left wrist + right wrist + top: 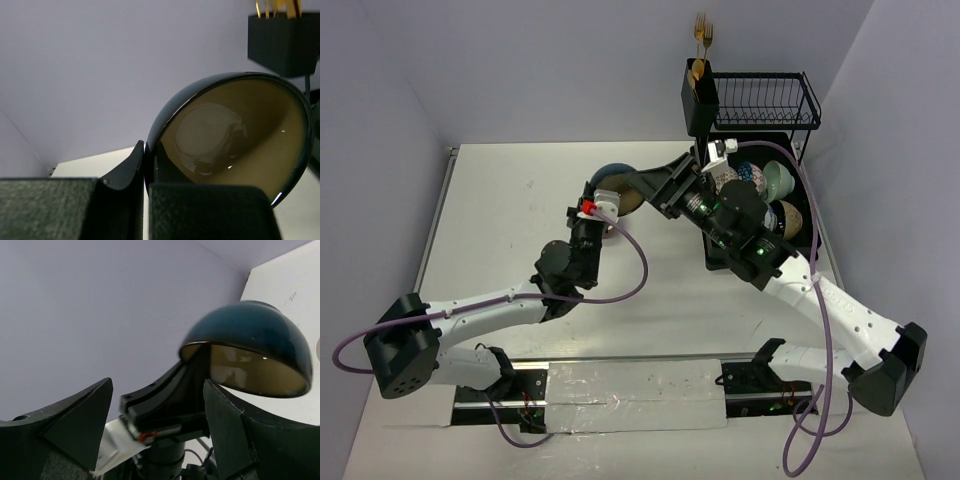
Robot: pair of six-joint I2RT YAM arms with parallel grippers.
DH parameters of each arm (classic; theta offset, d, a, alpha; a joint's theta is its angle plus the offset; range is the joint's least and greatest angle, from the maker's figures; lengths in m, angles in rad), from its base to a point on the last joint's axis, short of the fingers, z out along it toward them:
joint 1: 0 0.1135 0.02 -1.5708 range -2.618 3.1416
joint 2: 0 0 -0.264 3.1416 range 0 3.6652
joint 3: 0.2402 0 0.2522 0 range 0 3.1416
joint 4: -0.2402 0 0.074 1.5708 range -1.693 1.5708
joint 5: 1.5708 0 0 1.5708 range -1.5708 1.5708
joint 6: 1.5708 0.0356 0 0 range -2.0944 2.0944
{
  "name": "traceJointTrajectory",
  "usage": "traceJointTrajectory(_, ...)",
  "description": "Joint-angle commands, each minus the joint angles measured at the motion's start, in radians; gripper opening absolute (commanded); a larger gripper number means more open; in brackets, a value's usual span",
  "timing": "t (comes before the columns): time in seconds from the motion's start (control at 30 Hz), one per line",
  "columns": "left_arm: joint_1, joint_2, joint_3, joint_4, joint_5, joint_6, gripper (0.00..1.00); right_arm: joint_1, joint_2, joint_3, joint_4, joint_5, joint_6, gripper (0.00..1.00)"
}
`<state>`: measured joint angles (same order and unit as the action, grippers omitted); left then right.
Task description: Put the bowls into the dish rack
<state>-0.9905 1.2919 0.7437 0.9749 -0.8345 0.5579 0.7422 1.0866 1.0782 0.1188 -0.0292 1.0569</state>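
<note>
Mid-table, left of the dish rack [800, 200]: the left gripper [603, 206] is clamped on the rim of the tan dark-rimmed bowl [616, 174] and holds it in the air, tilted on edge. The left wrist view confirms this, with the left gripper [146, 161] pinching the rim and the bowl's [235, 135] glossy tan inside facing the camera.

The right gripper [670, 190] is just to the right of the bowl with its jaws wide and nothing in them. From its wrist view, the right gripper [157, 385] has its fingers spread either side of the bowl [250, 340] and I see no contact. I read this as a handover setup, left to right.

Progress: the rack's lower tier already holds a blue patterned bowl [752, 180], a mint green bowl [781, 182] and a brownish bowl [790, 216]. There may be one more behind the right arm, but I can't confirm it. One small bowl is loose on the table [500, 220].

What's left, probably: transfer this bowl and slot it into the rack, then load the one on the table.
</note>
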Motion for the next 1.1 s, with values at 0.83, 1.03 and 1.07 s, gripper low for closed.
traceJointTrajectory(0.83, -0.048, -0.017, -0.035, 0.38, 0.049, 0.14, 0.0, 0.013, 0.174, 0.114, 0.117, 0.098, 0.173, 0.71)
traceJointTrajectory(1.03, -0.059, -0.008, -0.067, 0.427, 0.06, 0.148, 0.0, 0.02, 0.17, 0.112, 0.131, 0.127, 0.213, 0.68)
traceJointTrajectory(1.07, -0.059, 0.001, -0.073, 0.441, 0.055, 0.151, 0.0, 0.026, 0.173, 0.118, 0.128, 0.129, 0.216, 0.67)
